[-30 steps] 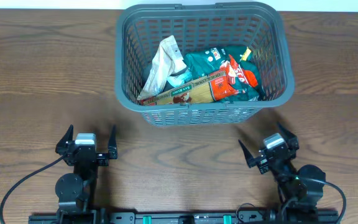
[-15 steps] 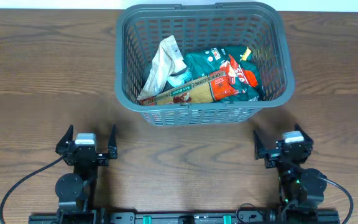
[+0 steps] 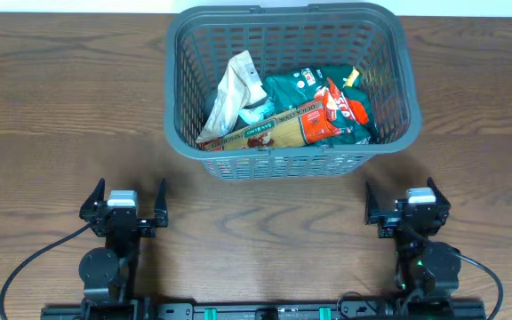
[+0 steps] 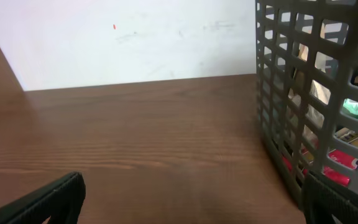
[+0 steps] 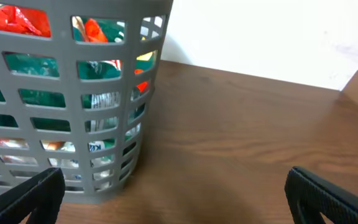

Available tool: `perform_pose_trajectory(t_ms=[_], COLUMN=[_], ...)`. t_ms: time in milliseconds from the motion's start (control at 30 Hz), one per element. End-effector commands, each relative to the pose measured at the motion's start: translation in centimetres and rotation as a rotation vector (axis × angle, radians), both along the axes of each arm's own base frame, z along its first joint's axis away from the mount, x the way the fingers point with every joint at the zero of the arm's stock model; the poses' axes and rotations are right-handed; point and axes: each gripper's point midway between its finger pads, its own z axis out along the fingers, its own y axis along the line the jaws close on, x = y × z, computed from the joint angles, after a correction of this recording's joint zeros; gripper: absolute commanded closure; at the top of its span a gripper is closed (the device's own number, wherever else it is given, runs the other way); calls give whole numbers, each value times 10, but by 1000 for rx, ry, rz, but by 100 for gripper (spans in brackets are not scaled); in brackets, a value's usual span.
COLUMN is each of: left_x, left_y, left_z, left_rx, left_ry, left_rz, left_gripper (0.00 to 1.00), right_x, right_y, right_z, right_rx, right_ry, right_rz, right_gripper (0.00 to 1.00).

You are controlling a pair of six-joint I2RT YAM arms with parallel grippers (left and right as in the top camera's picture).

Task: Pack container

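The container [image 3: 178, 89], a large dark grey slotted basket, stands at the back middle of the wooden table. It holds a white packet [image 3: 234, 89], a green packet [image 3: 293, 91], a red packet [image 3: 343, 108] and a long pasta packet [image 3: 269, 132]. Its wall shows in the left wrist view [image 4: 291, 93] and the right wrist view [image 5: 61, 93]. My left gripper [image 3: 123, 203] is open and empty near the front left edge. My right gripper [image 3: 406, 203] is open and empty near the front right edge. Both are well short of the container.
A white wall [image 4: 135, 37] rises behind the table. A black rail [image 3: 256, 311] runs along the front edge between the arm bases. Bare wooden tabletop [image 3: 60, 107] lies on both sides of the basket.
My right gripper has drawn back to the right and straightened to face the basket squarely. The left arm and the packets in the basket have not moved.
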Motion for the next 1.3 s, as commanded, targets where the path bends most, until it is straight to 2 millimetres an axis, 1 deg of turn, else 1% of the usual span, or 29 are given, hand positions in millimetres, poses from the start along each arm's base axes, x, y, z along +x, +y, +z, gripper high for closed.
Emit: perform_pose_trajectory(t_ms=[0, 533, 700, 1267], left_x=[0, 0, 0, 0], left_y=[3, 3, 3, 3], left_z=[-16, -16, -16, -16], left_rx=[7, 7, 7, 7], left_ry=[40, 40, 40, 40], left_rz=[12, 12, 12, 12], left_gripper=[1, 1, 1, 1], right_x=[0, 0, -1, -1], right_y=[-5, -3, -4, -3], right_z=[-2, -2, 5, 4], right_rx=[5, 20, 22, 23], right_ry=[-6, -7, -35, -35], right_rz=[-44, -42, -45, -38], right_gripper=[1, 1, 1, 1])
